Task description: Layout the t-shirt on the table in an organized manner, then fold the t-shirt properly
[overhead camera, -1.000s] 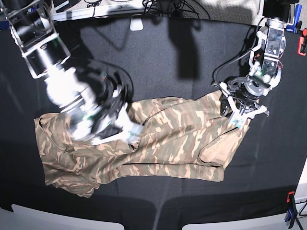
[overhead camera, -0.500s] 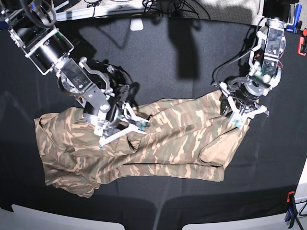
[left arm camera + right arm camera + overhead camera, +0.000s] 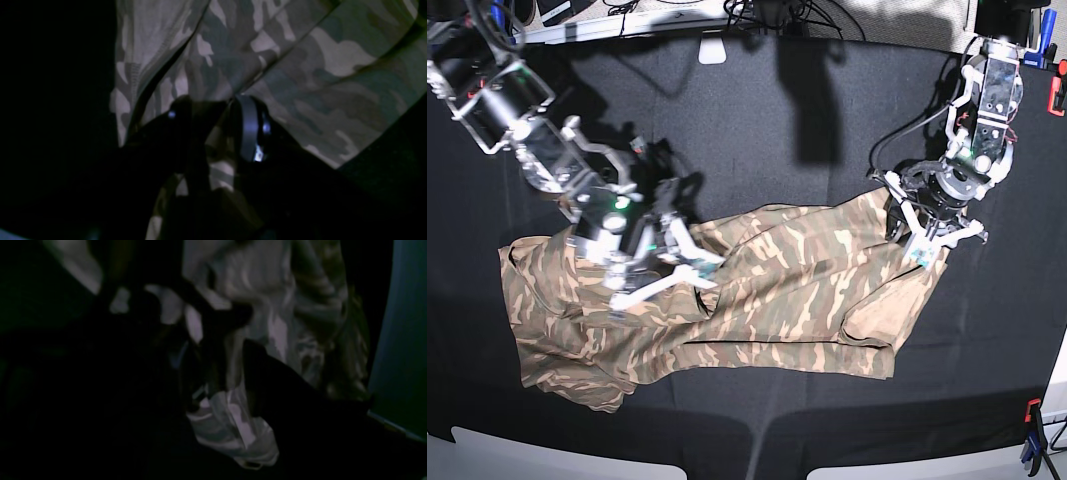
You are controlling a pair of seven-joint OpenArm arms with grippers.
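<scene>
Base view: both arms' fingers part open over t-shirt [image 3: 767, 300] on table [image 3: 777, 110]; red clamp [image 3: 1056, 95] at edge.

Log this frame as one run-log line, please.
stage: layout | t-shirt: crumpled, unfolded on table | left claw: part open over shirt's edge | right claw: over shirt, grip unclear
</scene>
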